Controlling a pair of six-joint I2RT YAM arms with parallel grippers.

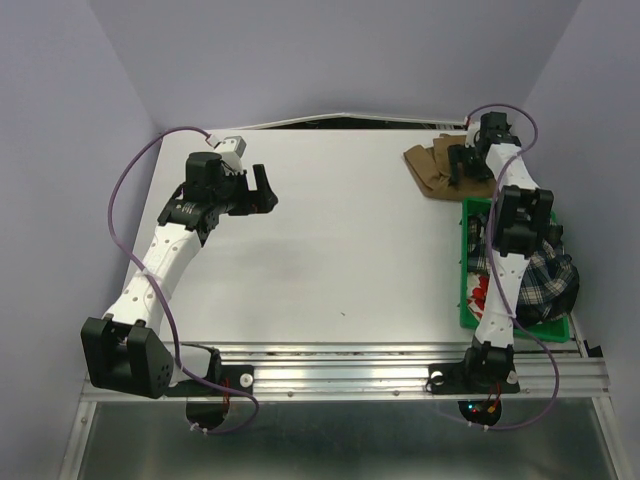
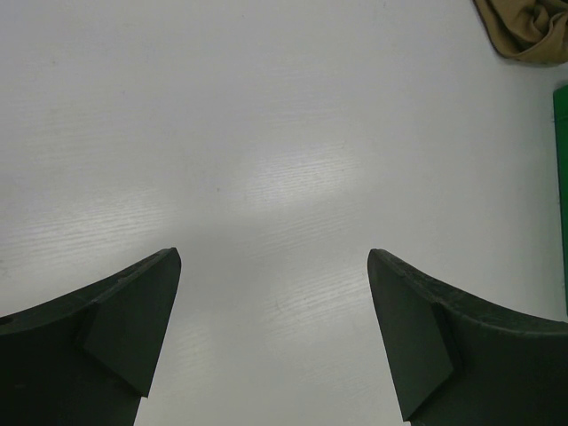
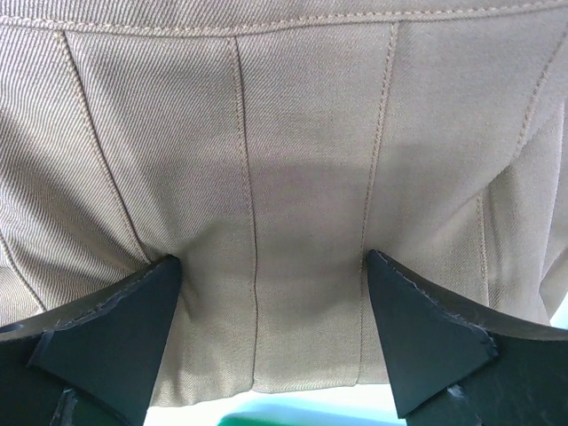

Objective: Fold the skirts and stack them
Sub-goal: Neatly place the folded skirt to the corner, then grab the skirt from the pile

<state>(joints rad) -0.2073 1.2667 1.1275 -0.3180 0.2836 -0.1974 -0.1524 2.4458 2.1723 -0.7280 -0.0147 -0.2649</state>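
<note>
**Left gripper.** In the overhead view the left gripper (image 1: 265,188) sits in the upper left of the frame, above the bare white table (image 1: 330,250). In its wrist view the two dark fingers (image 2: 124,328) stand wide apart. Only table surface shows between them, and the gripper holds nothing.

**Right gripper.** In the overhead view the right gripper (image 1: 460,165) is in the upper right of the frame, over the tan skirt (image 1: 428,170). In its wrist view the fingers (image 3: 115,342) are spread wide. The tan cloth (image 3: 302,177) fills nearly the whole frame behind and between them, lying smooth with its vertical stitched seams straight. No cloth is pinched and the jaws are not closed on anything. Whether the fingertips touch the cloth cannot be told.

**Skirts.**
- Tan skirt: lying on the table in the upper right of the overhead frame, just above the green tray (image 1: 467,215). It also shows in the top right corner of the left wrist view (image 2: 528,31).
- Plaid skirt (image 1: 548,282): bunched inside the tray at the right edge of the frame, partly hidden by the right arm.
- Flower-print skirt (image 1: 480,293): inside the tray near its lower left corner, mostly covered.
</note>
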